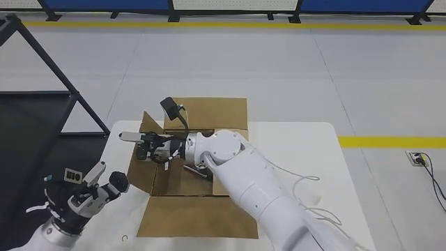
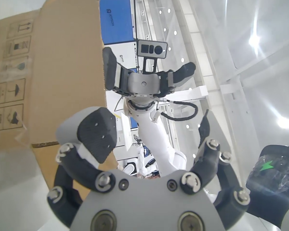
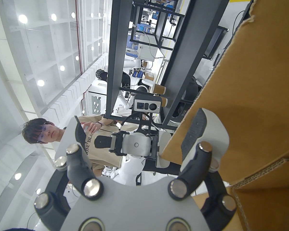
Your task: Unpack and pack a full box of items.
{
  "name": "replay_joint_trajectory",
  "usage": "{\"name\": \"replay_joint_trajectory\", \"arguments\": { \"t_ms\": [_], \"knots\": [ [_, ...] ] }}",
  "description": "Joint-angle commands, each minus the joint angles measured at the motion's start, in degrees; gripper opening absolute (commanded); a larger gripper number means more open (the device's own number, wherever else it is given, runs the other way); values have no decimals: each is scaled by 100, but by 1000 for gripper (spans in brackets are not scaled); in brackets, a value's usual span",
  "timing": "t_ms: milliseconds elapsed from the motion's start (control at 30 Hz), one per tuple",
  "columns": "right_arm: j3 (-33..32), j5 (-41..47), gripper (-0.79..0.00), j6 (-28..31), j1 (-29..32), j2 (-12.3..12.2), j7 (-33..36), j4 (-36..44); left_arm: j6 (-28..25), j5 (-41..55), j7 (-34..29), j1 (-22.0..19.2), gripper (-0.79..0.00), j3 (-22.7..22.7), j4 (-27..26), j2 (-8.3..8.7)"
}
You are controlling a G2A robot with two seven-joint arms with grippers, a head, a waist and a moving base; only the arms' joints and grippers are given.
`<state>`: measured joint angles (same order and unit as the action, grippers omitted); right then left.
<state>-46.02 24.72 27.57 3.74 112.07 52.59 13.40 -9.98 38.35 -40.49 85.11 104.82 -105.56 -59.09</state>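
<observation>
An open cardboard box [image 1: 209, 115] stands on the white table [image 1: 300, 146] with its flaps spread out. My right gripper [image 1: 139, 145] reaches across the box to its raised left flap [image 1: 148, 124]. It is open, with the flap's edge [image 3: 243, 97] beside one finger and nothing between the fingers. The left wrist view shows that gripper [image 2: 149, 62] beside the same flap [image 2: 62, 73]. My left gripper [image 1: 106, 178] [image 2: 150, 133] hangs open and empty near the table's front left corner, apart from the box. Something dark [image 1: 196, 170] lies inside the box, mostly hidden under my right arm.
A black metal frame [image 1: 42, 77] rises just left of the table. The box's front flap [image 1: 198, 216] lies flat toward the table's near edge. Bare tabletop stretches to the right of the box.
</observation>
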Motion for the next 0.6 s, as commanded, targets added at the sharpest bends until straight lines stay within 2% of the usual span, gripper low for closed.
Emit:
{"name": "replay_joint_trajectory", "arguments": {
  "t_ms": [0,233,567],
  "knots": [
    [-27,-29,0,31,29,-19,-24,20,39,153,-43,-27,0,60,1,0],
    [-143,-162,0,252,167,-125,-160,138,239,468,-65,-260,0,278,121,14],
    [-488,-416,0,679,207,-517,-442,257,556,555,-348,-456,0,489,219,57]
  ]
}}
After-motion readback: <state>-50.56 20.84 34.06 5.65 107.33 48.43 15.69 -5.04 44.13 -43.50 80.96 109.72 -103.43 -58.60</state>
